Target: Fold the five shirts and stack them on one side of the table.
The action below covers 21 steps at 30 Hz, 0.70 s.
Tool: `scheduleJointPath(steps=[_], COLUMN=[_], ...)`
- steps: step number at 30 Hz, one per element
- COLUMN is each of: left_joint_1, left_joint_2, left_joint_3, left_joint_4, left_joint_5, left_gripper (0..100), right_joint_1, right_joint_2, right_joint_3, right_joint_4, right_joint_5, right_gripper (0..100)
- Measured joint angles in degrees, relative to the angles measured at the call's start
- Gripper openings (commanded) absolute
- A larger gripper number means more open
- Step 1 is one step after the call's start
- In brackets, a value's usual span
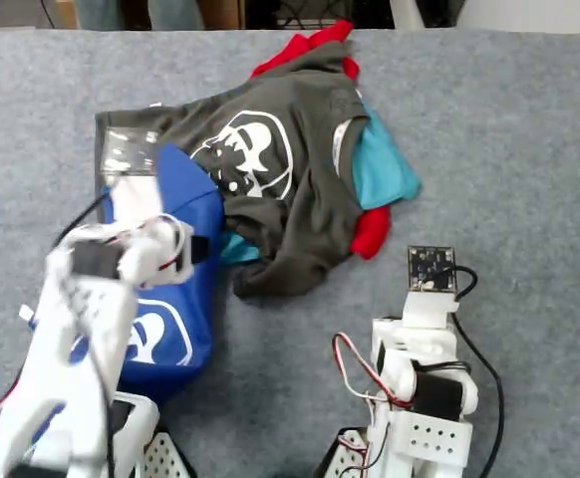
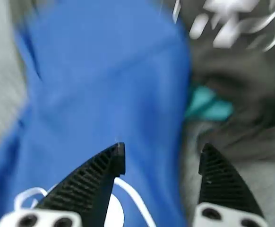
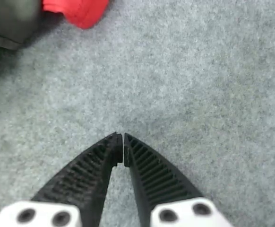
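Shirts heaped left of centre on the grey table [image 1: 529,149]. The blue shirt [image 1: 190,199] lay nearest the left arm, its near hem close to that arm's base and its right edge touching the dark grey shirt [image 1: 300,199] with a white print. The grey shirt was spread over a teal shirt [image 1: 385,169] and a red shirt [image 1: 372,231]. More red cloth showed at the pile's far side, close to the table's far edge. The left claw [image 2: 162,153] hovered over the blue shirt with its jaws apart, holding nothing. The right claw [image 3: 123,142] was closed and empty above bare table, near the red shirt's corner. Bare table lay to the right of the pile and between the two arm bases.
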Motion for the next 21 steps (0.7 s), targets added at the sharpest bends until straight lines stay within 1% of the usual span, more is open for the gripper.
scheduleJointPath(steps=[1,3,6,7,8,10,12,15,18,21], left_joint_1=[0.09,0.09,-1.93,-2.9,-3.78,-5.36,-6.51,-7.3,-10.64,-15.47], left_joint_2=[3.34,9.41,15.21,15.74,15.91,16.09,16.09,13.98,8.35,-0.18], left_joint_3=[1.32,3.69,4.4,4.4,4.4,4.4,4.31,4.31,4.31,4.31], left_joint_4=[-1.58,-4.22,-5.89,-6.15,-6.24,-6.24,-2.64,6.86,14.42,21.45], left_joint_5=[0.09,0.09,0.09,0.09,0.09,0.09,-1.32,-5.1,-13.1,-23.38], left_gripper=[25,19,5,2,4,2,3,3,3,3], right_joint_1=[0.0,0.0,0.0,0.0,0.0,0.0,0.0,0.0,0.0,0.0], right_joint_2=[0.0,0.0,0.0,0.0,0.0,0.0,0.0,0.0,0.0,0.0], right_joint_3=[0.0,0.0,0.0,0.0,0.0,0.0,0.0,0.0,0.0,0.0], right_joint_4=[0.0,0.0,0.0,0.0,0.0,0.0,0.0,0.0,0.0,0.0], right_joint_5=[0.0,0.0,0.0,0.0,0.0,0.0,0.0,0.0,0.0,0.0], right_gripper=[1.5,1.5,1.5,1.5,1.5,1.5,1.5,1.5,1.5,1.5])
